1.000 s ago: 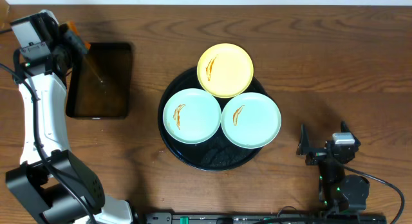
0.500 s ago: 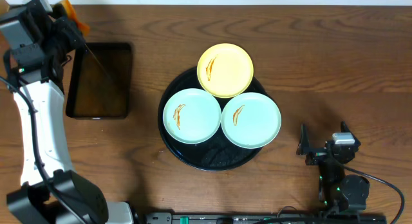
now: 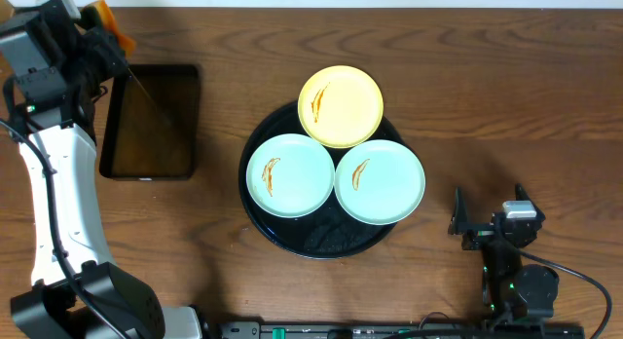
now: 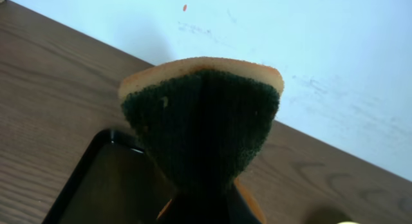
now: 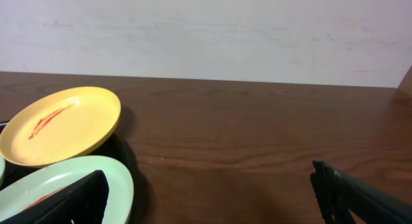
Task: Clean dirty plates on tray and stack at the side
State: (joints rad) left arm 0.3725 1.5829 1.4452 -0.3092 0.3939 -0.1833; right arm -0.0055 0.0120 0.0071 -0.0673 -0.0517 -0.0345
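Observation:
Three dirty plates lie on the round black tray (image 3: 321, 244): a yellow one (image 3: 340, 105) at the far side and two mint ones (image 3: 290, 174) (image 3: 380, 180), each with an orange-brown smear. My left gripper (image 3: 97, 42) hangs at the far left corner, shut on an orange sponge (image 4: 203, 114) with a dark green scouring face; its jaws are hidden behind the sponge. My right gripper (image 3: 490, 214) rests open near the front right, to the right of the tray. In its wrist view the yellow plate (image 5: 61, 124) and a mint plate (image 5: 64, 185) show beside its left finger (image 5: 84, 198).
A smaller rectangular black tray (image 3: 151, 122) with a brownish inside lies left of the round tray, just below the sponge (image 3: 105, 27). Its corner (image 4: 96, 185) shows in the left wrist view. A white wall runs along the table's far edge.
The left arm has lifted and swung toward the far left corner with the sponge, away from the rectangular tray. It has barely moved in the last half second. The right arm is still.

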